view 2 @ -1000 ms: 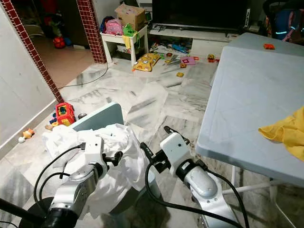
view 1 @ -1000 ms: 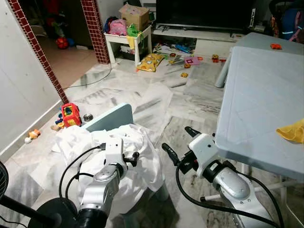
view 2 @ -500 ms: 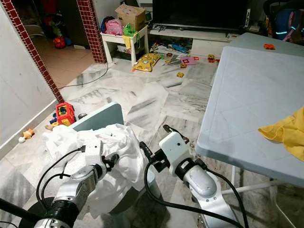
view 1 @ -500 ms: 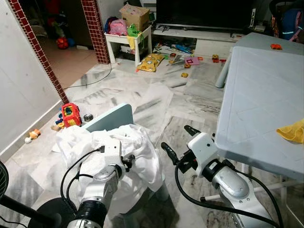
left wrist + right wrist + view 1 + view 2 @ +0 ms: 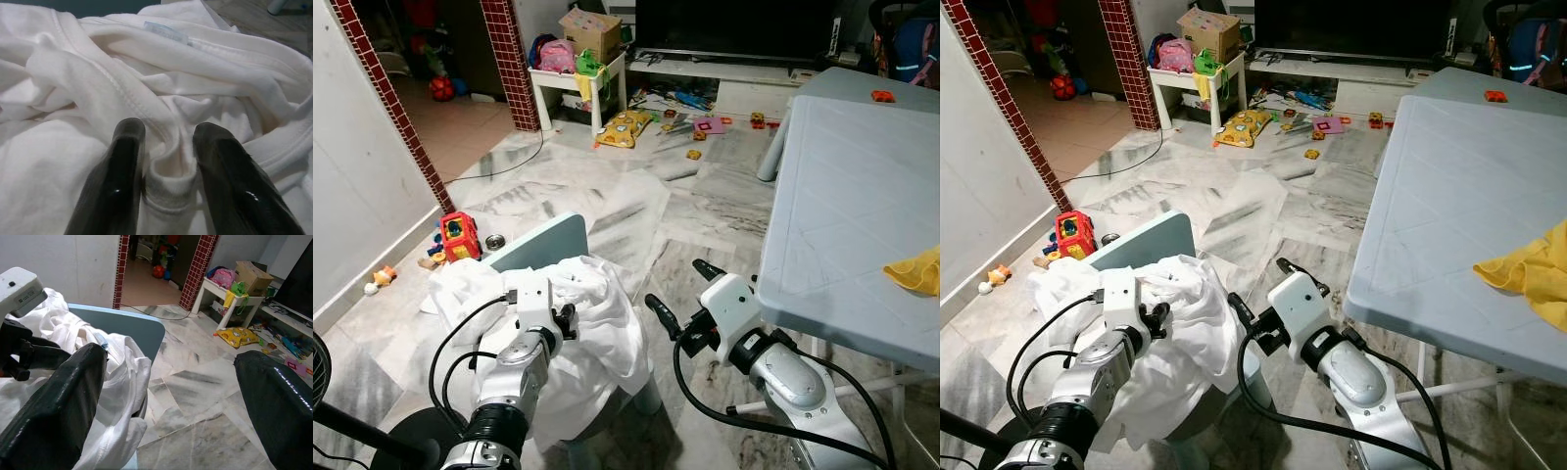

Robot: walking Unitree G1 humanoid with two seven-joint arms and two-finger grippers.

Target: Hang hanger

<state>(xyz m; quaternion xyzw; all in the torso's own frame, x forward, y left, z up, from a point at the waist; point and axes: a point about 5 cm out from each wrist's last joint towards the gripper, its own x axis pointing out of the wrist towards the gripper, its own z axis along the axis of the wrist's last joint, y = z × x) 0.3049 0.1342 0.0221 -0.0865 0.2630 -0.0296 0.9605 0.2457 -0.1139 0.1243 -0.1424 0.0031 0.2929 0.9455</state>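
Observation:
A crumpled white garment (image 5: pixel 602 338) lies heaped over a light blue chair (image 5: pixel 543 245) low in front of me. My left gripper (image 5: pixel 570 318) is pushed into the top of the heap. In the left wrist view its two black fingers (image 5: pixel 124 161) pinch a rolled fold of the white garment (image 5: pixel 168 166) near the collar seam, so it is shut on the cloth. My right gripper (image 5: pixel 680 289) hovers just right of the garment, above the floor, open wide with nothing between its fingers (image 5: pixel 54 401).
A large pale blue table (image 5: pixel 842 196) stands on the right with a yellow cloth (image 5: pixel 915 269) at its edge. Toys (image 5: pixel 458 235) lie by the left wall. Further back stand a brick pillar (image 5: pixel 509 59), a small white table (image 5: pixel 578 83) and scattered clutter. A black stand (image 5: pixel 342 421) is at lower left.
My left gripper has shifted slightly on the white garment and closed on a fold. The right gripper has barely moved.

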